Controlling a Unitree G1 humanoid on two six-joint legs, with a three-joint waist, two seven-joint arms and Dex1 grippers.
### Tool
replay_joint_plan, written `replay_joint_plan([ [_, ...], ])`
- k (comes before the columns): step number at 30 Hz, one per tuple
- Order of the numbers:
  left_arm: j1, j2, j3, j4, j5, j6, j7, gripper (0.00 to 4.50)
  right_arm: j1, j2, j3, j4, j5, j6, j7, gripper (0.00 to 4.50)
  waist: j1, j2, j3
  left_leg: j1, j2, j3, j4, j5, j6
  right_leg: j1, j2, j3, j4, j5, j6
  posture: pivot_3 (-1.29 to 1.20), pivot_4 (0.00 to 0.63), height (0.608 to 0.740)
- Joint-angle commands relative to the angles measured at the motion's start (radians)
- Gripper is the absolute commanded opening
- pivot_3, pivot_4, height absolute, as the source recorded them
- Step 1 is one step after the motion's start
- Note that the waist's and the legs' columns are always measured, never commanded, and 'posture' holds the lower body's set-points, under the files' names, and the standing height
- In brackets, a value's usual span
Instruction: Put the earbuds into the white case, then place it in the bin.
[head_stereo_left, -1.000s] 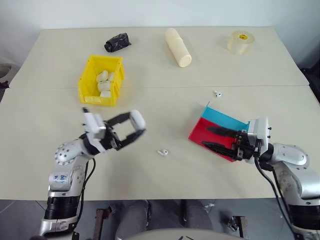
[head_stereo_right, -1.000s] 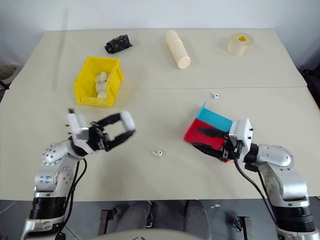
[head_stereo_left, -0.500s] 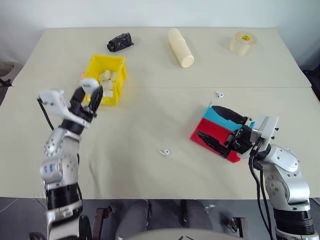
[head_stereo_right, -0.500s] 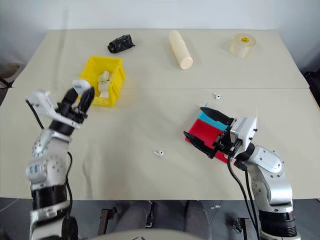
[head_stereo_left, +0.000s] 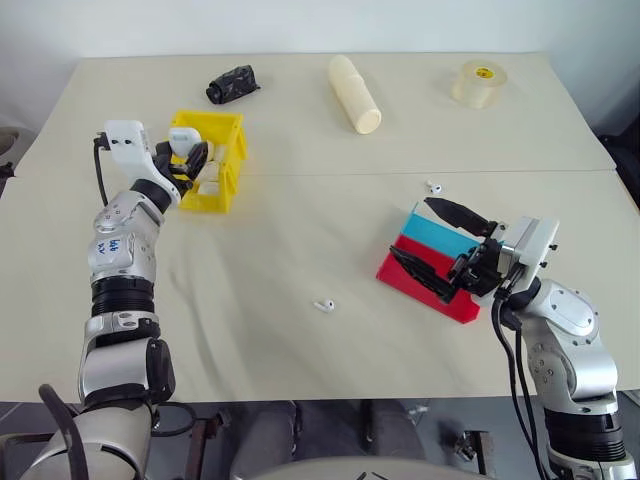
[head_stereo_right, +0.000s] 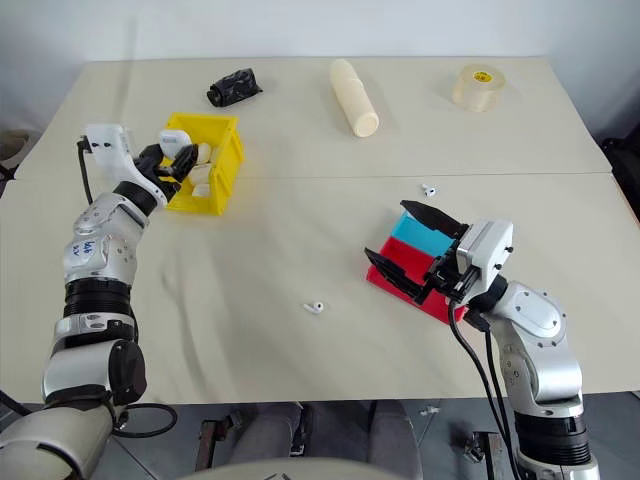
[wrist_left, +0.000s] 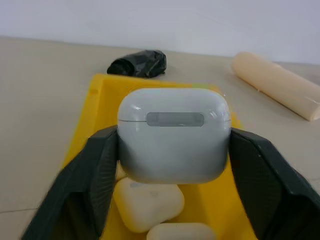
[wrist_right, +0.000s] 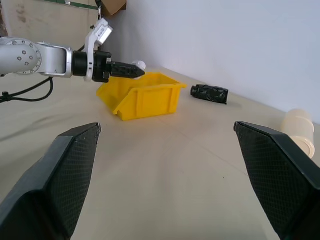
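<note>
While my left jaws (wrist_left: 172, 165) pinch the white case (wrist_left: 173, 134) above the bin (head_stereo_left: 236, 125), right jaws (head_stereo_left: 441, 243) wide, releasing off-centre could bounce it off the rim.

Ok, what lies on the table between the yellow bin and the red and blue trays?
One earbud lies on the table between the bin and the trays, nearer the trays; the left eye view shows it. The rest is bare.
</note>
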Motion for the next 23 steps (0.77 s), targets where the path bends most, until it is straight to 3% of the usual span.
replay_joint_plan([
  [1,0.011,0.021,0.002,-0.049,-0.016,-0.005,-0.071,4.49,0.014,-0.003,-0.006,-0.045,-0.010,-0.017,-0.017,4.50,0.000,0.000,0.000,0.000,0.000,0.000,0.000,0.000,0.000,0.000,0.000,0.000,0.000,0.000,0.000,0.00,0.150,0.740],
  [7,0.194,0.098,0.010,-0.304,-0.106,0.030,-0.325,4.49,0.050,-0.037,-0.025,-0.038,-0.004,-0.007,0.012,4.50,-0.021,0.000,0.000,0.000,0.002,0.000,-0.001,0.000,0.000,-0.001,0.000,0.001,0.001,0.000,0.000,0.00,0.150,0.740],
  [13,0.541,0.279,-0.014,-0.608,-0.121,-0.042,-0.646,4.49,0.080,-0.151,-0.080,0.047,0.065,0.004,0.168,4.50,-0.021,0.000,0.000,0.000,0.004,0.000,-0.001,0.000,0.000,0.000,-0.001,0.002,0.000,0.000,-0.001,0.00,0.150,0.740],
  [17,0.710,0.314,0.019,-0.710,-0.122,-0.084,-0.698,4.49,0.052,-0.188,-0.073,0.138,0.081,-0.014,0.278,4.50,-0.012,0.000,0.000,0.001,0.005,-0.001,-0.001,0.000,0.000,0.003,-0.001,0.001,-0.004,0.000,-0.001,0.00,0.150,0.740],
  [23,0.729,0.281,0.026,-0.707,-0.102,-0.176,-0.657,4.49,-0.005,-0.180,-0.051,0.205,0.058,-0.035,0.335,4.50,-0.002,0.000,0.000,0.001,0.005,-0.001,-0.001,0.000,0.000,0.003,-0.001,0.002,-0.007,0.000,-0.001,0.00,0.150,0.740],
])
